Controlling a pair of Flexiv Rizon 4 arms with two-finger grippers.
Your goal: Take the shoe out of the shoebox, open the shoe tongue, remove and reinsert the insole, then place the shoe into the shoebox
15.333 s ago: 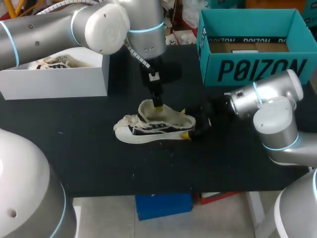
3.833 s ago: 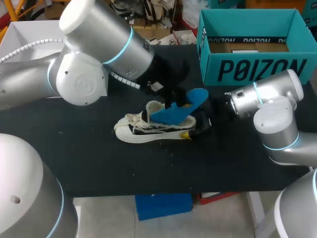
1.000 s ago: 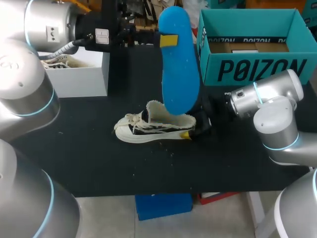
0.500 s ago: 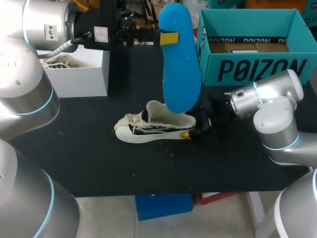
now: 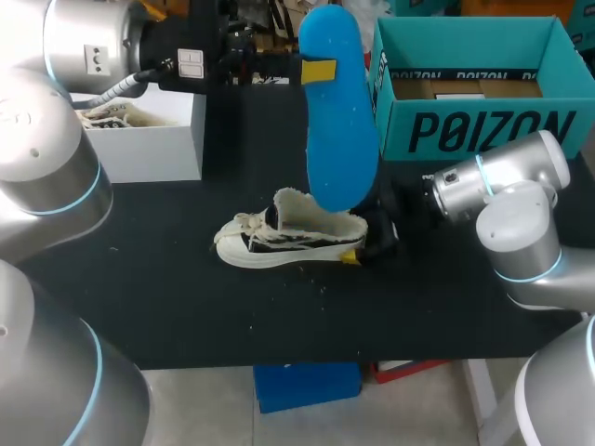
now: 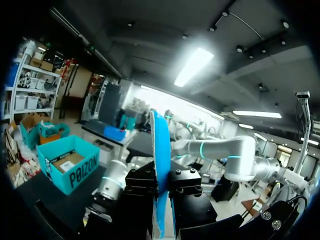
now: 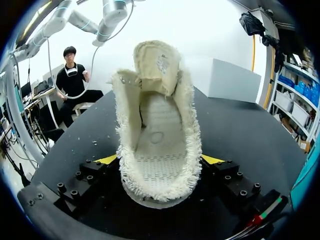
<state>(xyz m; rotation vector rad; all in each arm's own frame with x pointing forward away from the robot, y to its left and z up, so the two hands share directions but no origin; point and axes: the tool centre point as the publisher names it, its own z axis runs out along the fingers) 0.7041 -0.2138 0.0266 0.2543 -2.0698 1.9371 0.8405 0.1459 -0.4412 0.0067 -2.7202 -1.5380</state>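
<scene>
Shoe (image 5: 288,240) | long axis left-right, toe left | insole (image 5: 339,121) upright

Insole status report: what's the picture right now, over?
Left pincer shut on blue insole, held upright in the air. Right pincer shut on shoe heel, shoe on table. Nothing in the way.

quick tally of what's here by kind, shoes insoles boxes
shoes: 2 (shoe on the table; second shoe in the white box)
insoles: 1 (blue insole)
boxes: 2 (white box; teal box)
total: 5
</scene>
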